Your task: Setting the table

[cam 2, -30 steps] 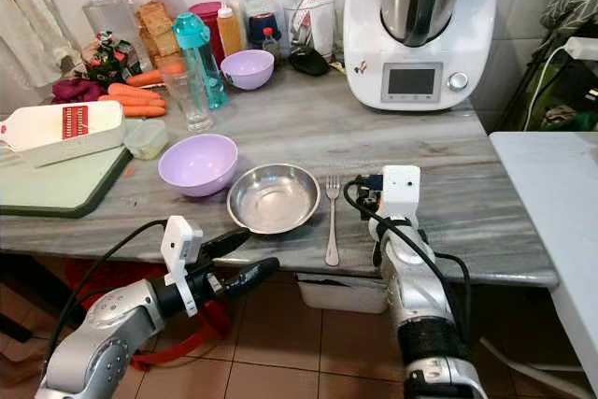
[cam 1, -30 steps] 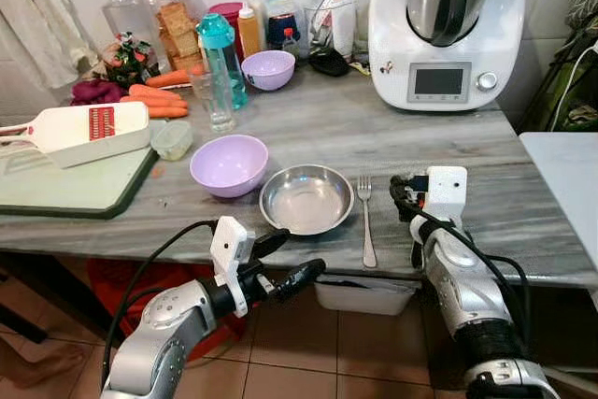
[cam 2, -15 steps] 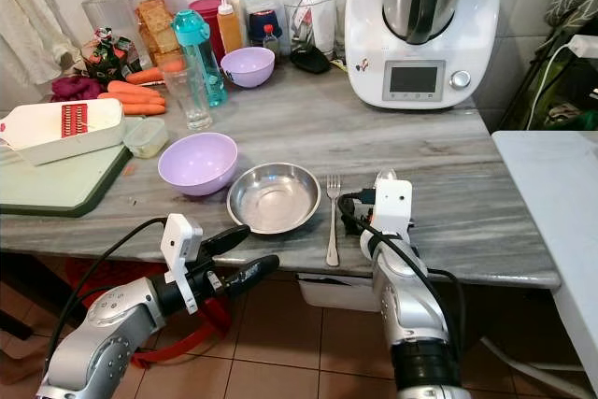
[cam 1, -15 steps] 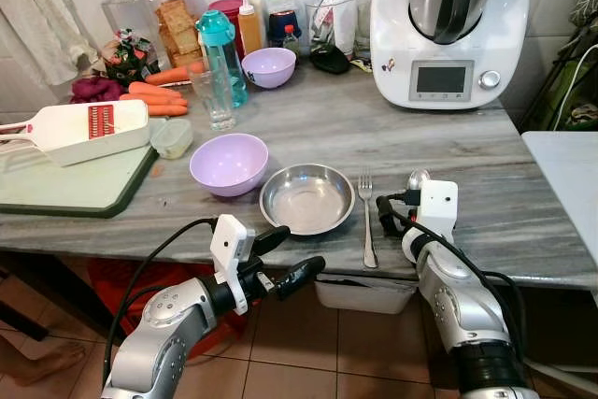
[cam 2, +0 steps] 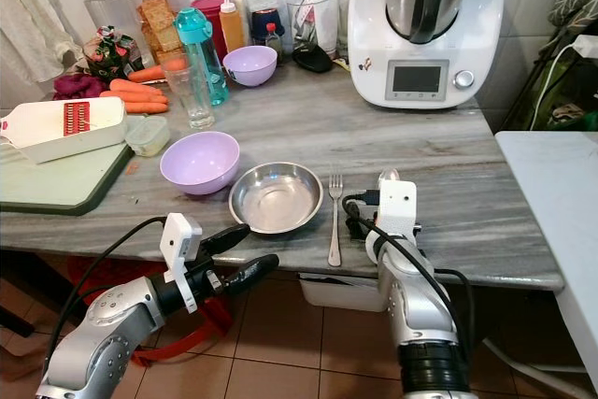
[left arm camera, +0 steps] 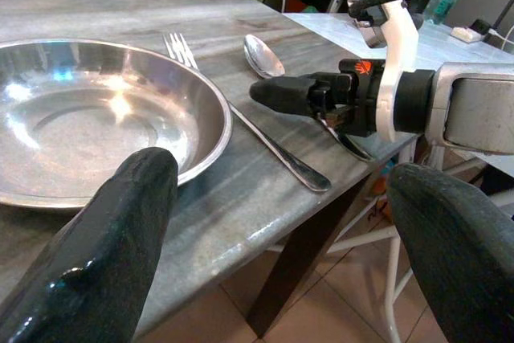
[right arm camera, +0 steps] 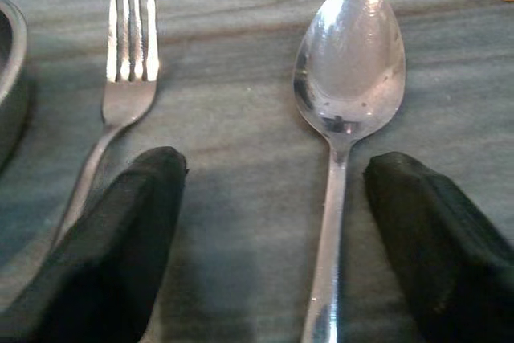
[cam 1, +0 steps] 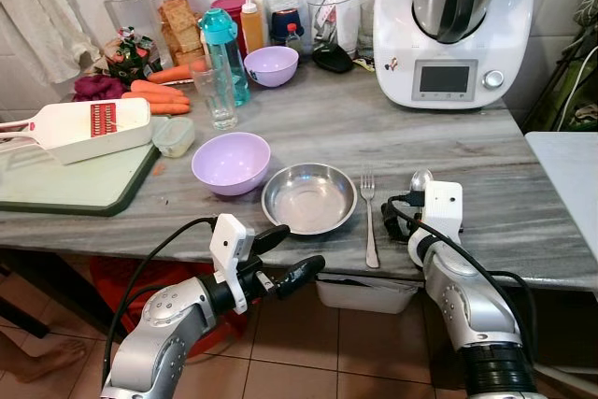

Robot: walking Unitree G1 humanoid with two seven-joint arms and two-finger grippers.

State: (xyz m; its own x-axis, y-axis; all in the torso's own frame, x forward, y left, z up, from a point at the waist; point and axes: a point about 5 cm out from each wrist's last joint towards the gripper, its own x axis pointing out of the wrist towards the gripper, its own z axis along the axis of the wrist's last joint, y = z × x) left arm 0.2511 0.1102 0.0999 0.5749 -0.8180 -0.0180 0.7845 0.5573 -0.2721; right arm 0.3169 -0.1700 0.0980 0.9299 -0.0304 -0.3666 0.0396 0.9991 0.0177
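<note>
Since a second ago, drawn back with fingers spread, the right gripper [right arm camera: 265, 238] straddling a spoon [right arm camera: 347, 78] laid beside the fork [cam 1: 367, 217] right of the steel bowl [cam 1: 308, 198]; best withdrawn straight back without nudging the handle; left gripper [cam 1: 280, 257] open, idle.

The spoon [right arm camera: 347, 78], fork [right arm camera: 120, 78] and shallow bowl [cam 1: 308, 197] are polished metal, mirror-bright with sharp glints. The countertop [cam 1: 374, 137] looks like grey veined stone, smooth with a dull sheen. The lilac bowl [cam 1: 230, 162] is matt plastic. The right gripper [right arm camera: 273, 230] has black, faintly glossy rubbery fingers [right arm camera: 120, 238].
</note>
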